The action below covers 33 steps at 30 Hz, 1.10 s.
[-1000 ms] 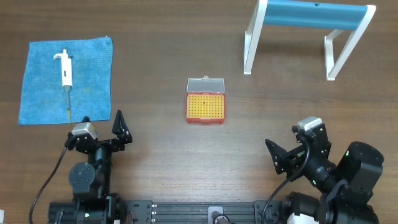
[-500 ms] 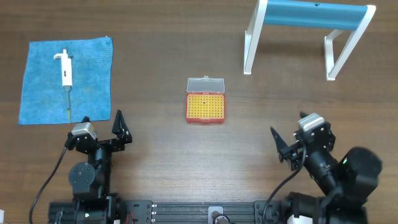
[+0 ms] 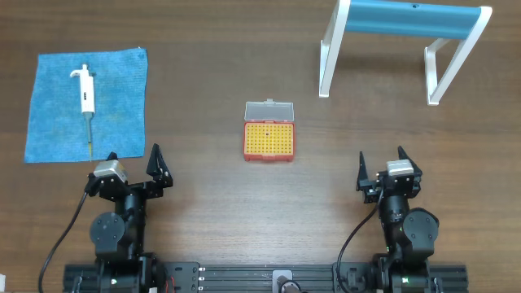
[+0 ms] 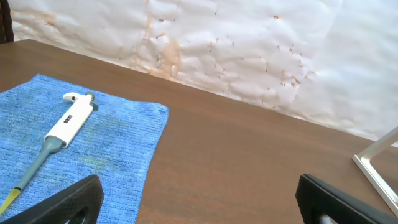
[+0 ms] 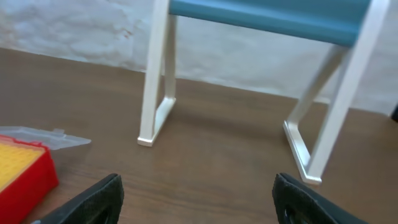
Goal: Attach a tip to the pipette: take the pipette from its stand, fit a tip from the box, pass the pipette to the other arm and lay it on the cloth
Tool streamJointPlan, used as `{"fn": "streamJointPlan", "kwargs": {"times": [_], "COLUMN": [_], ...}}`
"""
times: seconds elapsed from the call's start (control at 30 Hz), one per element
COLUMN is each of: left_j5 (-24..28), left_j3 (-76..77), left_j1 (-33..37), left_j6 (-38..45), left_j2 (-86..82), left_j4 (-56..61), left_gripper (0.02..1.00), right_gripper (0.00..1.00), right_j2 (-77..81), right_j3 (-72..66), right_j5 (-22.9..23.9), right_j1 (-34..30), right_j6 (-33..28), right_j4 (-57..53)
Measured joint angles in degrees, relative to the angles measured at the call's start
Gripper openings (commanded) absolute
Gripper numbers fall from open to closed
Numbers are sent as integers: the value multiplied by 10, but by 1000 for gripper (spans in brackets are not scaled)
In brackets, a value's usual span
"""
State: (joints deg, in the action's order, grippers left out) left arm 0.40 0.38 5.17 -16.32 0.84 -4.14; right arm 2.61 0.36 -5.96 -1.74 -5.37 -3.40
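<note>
While both arms sit at the near edge of the bench (image 3: 212, 212), I log: left gripper (image 3: 134, 155), right gripper (image 3: 381, 155), fingers apart; pipette (image 3: 85, 98) on cloth (image 3: 122, 122), far-left corner; tip box (image 3: 269, 140) mid-bench, well apart; stand (image 3: 407, 16), far-right corner.

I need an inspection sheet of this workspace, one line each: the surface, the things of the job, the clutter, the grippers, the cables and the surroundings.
Surface: brown wooden table, nothing spilled on it.
Job's things: pipette lies on the blue cloth, a yellowish tip at its end; tip box open, mid-table; stand at the far right, holding nothing.
Clutter: nothing seen.
Grippers: left gripper open and empty, near the cloth's near edge; right gripper open and empty.
Cables: left cable and right cable, both black, hang beside the arms' bases.
Surroundings: white wall behind the table.
</note>
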Motion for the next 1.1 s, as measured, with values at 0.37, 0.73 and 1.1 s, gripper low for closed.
{"fn": "streamJointPlan", "kwargs": {"times": [0.37, 0.73, 1.1], "left_j5": [0, 0, 0], "left_j3": [0, 0, 0], "left_j1": [0, 0, 0], "left_j6": [0, 0, 0], "left_j2": [0, 0, 0], "left_j4": [0, 0, 0], "left_gripper": [996, 998, 996], "right_gripper": [785, 785, 783], "right_j2": [0, 0, 0], "right_j3": [0, 0, 0], "right_j5": [31, 33, 38], "right_j1": [0, 0, 0], "right_j6": [17, 17, 17], "right_j4": [-2, -2, -3]}}
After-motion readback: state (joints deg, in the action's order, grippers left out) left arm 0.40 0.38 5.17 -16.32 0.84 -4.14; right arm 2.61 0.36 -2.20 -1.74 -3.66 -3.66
